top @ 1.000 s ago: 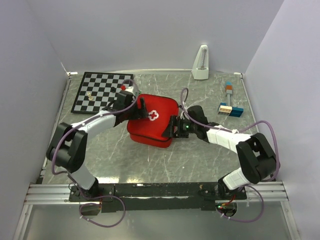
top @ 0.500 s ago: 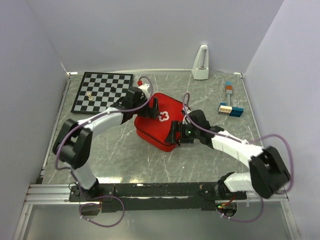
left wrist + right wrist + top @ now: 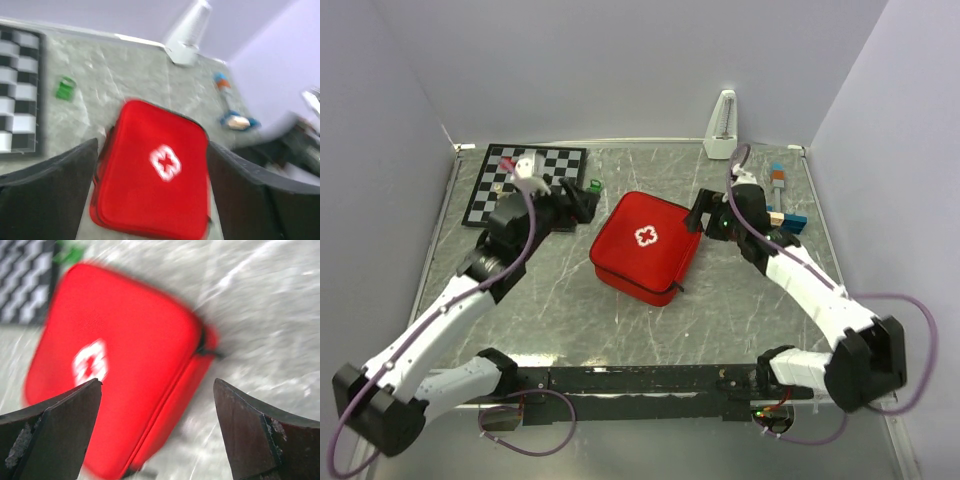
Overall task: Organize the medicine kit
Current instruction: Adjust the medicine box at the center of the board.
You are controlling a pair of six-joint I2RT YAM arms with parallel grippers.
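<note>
The red medicine kit [image 3: 646,246] lies closed on the table's middle, white cross up. It also shows in the left wrist view [image 3: 157,175] and the right wrist view [image 3: 120,360], both blurred. My left gripper [image 3: 582,203] is open and empty, raised to the kit's left near the chessboard. My right gripper [image 3: 703,220] is open and empty, just off the kit's right edge, not touching it.
A black-and-white chessboard [image 3: 525,183] with small pieces lies at the back left. A small green thing [image 3: 594,185] sits beside it. A white metronome [image 3: 722,127] stands at the back. Coloured blocks [image 3: 780,218] lie at the back right.
Both arms have pulled back from the kit: the left up and to the left, the right up and to the right. The kit now lies free on the table, closed.
</note>
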